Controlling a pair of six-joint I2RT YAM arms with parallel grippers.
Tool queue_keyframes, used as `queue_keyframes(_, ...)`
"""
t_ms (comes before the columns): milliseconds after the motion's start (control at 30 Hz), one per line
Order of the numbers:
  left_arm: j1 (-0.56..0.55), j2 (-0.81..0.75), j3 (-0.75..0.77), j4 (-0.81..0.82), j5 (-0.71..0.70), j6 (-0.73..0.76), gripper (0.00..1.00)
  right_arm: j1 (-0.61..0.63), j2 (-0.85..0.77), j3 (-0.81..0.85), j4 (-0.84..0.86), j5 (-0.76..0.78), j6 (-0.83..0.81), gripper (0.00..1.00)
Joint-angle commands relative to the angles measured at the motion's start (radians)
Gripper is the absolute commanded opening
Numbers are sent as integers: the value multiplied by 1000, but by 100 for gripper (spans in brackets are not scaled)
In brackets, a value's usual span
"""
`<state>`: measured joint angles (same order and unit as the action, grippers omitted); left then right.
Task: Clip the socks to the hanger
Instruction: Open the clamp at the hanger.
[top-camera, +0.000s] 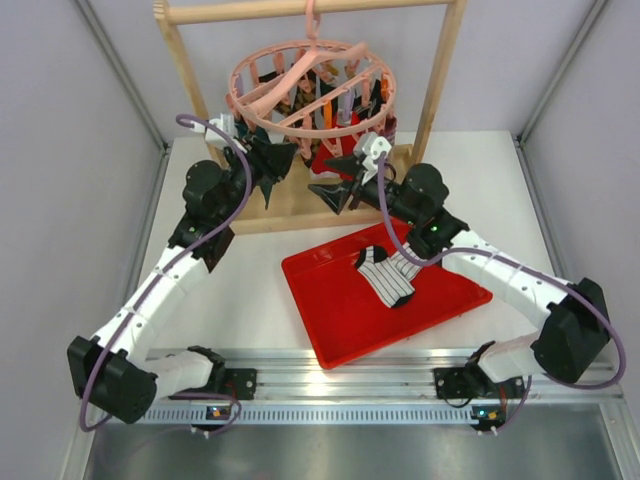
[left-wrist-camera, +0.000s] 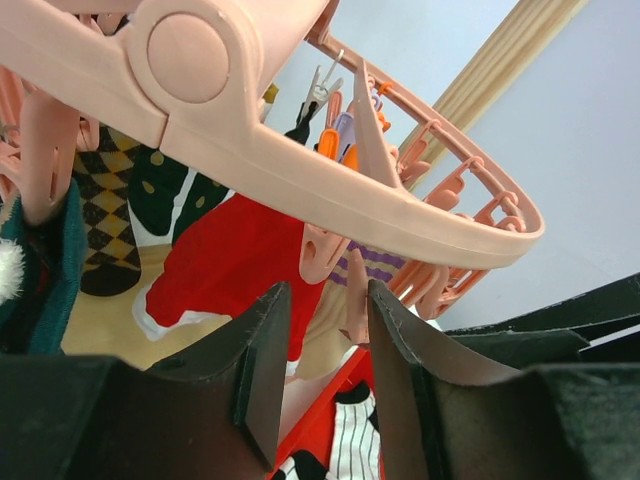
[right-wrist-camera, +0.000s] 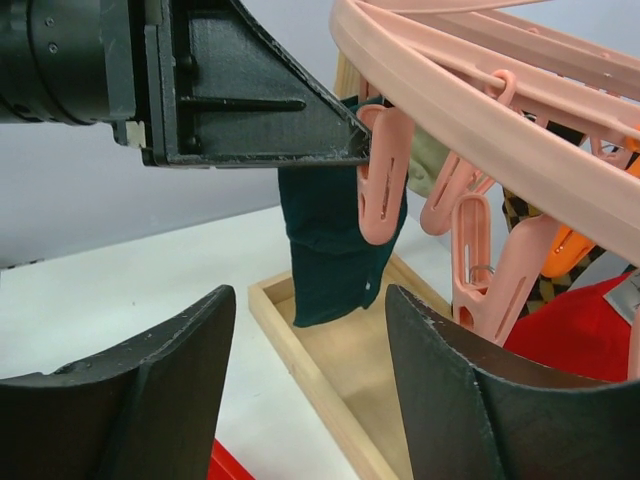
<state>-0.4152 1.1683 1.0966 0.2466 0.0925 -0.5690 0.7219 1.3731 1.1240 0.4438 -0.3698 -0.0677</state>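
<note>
The striped socks (top-camera: 388, 272) lie in a heap on the red tray (top-camera: 345, 320); they also show low in the left wrist view (left-wrist-camera: 355, 440). The pink hanger (top-camera: 300, 85) hangs by its hook from the wooden rack, with other socks clipped on it. My left gripper (top-camera: 272, 165) is raised under the hanger's left rim, open and empty (left-wrist-camera: 328, 290); a pink peg (left-wrist-camera: 352, 300) dangles between its jaws, close to the right finger. My right gripper (top-camera: 327, 180) is open and empty (right-wrist-camera: 310, 295) below the hanger's front rim, facing the left gripper (right-wrist-camera: 250, 90).
The wooden rack frame (top-camera: 440, 80) stands on a shallow wooden base (right-wrist-camera: 330, 390). A dark teal sock (right-wrist-camera: 335, 250), a red sock (left-wrist-camera: 235, 260) and an argyle sock (left-wrist-camera: 105, 225) hang from the pegs. Grey walls stand on both sides.
</note>
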Motion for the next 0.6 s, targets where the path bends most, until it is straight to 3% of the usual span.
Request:
queue_keyframes(0,-5,11,29,80,7,-15,41,7,6,40,95,-32,22,61)
queue_keyframes(567,-5,44,98,72,26,-48,39,-7,84,108,127,-23,60,51)
